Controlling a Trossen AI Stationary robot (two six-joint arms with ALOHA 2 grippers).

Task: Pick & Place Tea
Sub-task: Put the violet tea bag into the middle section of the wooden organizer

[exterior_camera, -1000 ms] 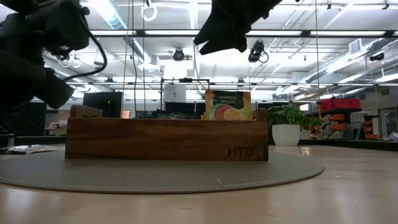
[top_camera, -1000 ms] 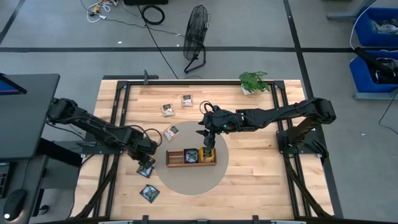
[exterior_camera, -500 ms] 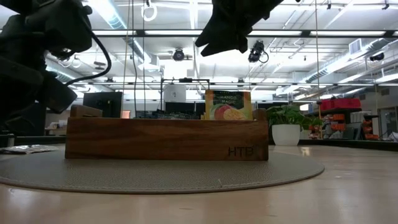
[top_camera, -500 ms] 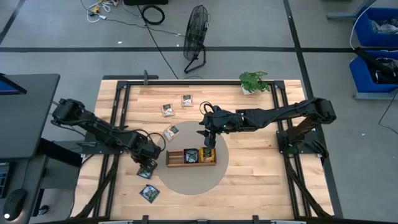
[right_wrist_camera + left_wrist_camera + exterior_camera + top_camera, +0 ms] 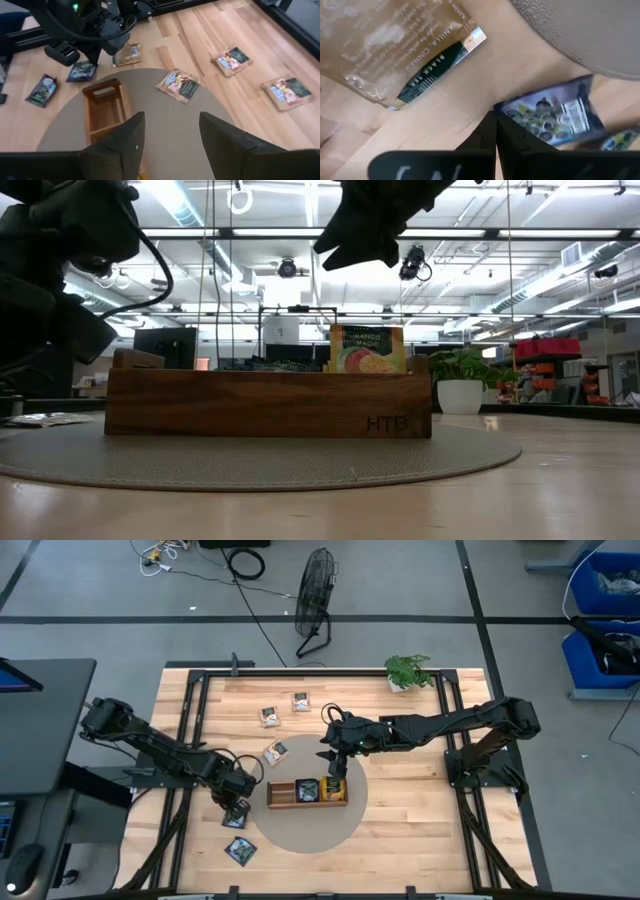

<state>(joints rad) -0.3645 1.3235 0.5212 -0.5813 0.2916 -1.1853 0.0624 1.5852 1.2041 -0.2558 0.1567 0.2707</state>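
A dark blue tea sachet [image 5: 555,117] [image 5: 235,817] lies flat on the wood, just left of the round mat [image 5: 305,830]. My left gripper [image 5: 495,117] [image 5: 238,804] stands over it, shut at its edge. A beige tea sachet [image 5: 395,45] lies flat close by. The wooden tray [image 5: 307,792] [image 5: 268,402] rests on the mat, and an orange sachet [image 5: 367,348] stands upright in its right end. My right gripper [image 5: 170,145] [image 5: 335,762] hovers open above that end. Another dark sachet [image 5: 240,851] lies near the front edge. My left gripper pinches the dark blue sachet between its two fingers at the corner of the edge that faces the gripper [image 5: 501,107]. The fingers come from above, slanting down. The rest of the sachet lies flat on the table.
Two beige sachets [image 5: 268,716] [image 5: 300,701] [image 5: 275,752] lie on the wood behind the mat, and a third lies on the mat's back-left edge. A potted plant [image 5: 408,671] stands at the far right. Black frame rails run along both sides of the table.
My left gripper has settled a little toward the near edge, onto the dark blue sachet, and has shut on its edge. The sachet lies where it was. My right gripper has kept still above the tray.
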